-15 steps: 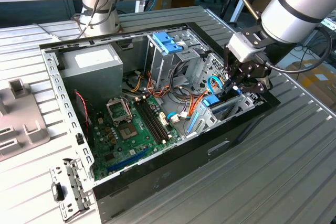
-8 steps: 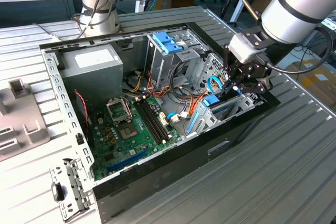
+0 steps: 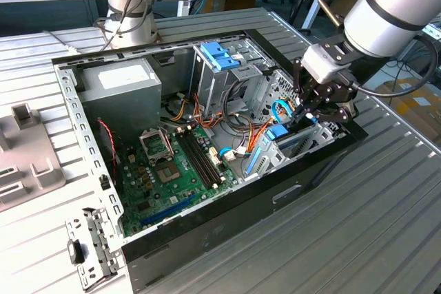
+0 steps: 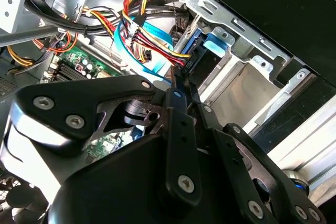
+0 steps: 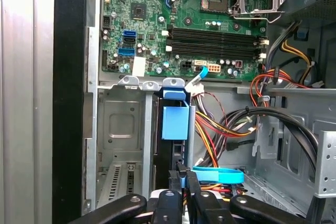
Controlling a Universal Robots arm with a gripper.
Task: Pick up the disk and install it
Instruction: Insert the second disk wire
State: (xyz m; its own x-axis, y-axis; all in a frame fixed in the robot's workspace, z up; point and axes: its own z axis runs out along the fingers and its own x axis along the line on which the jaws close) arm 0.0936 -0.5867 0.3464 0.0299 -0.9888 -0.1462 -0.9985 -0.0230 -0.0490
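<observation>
The gripper (image 3: 305,111) reaches into the open case (image 3: 207,239) at the exterior view's right, fingers (image 5: 180,179) pinched together on the disk (image 5: 169,153), which stands edge-on in the drive bay (image 5: 123,129) beside the motherboard (image 3: 169,170)

The motherboard (image 3: 169,170) is green, carrying black memory slots (image 5: 210,38) and blue connectors (image 5: 126,36). At its 12 o'clock in the exterior view stands a grey power supply (image 3: 120,91) with a white label. The gripper (image 3: 308,111) is black, the disk (image 5: 176,140) dark with blue trim. The tabletop (image 3: 372,218) is ribbed silver.
</observation>
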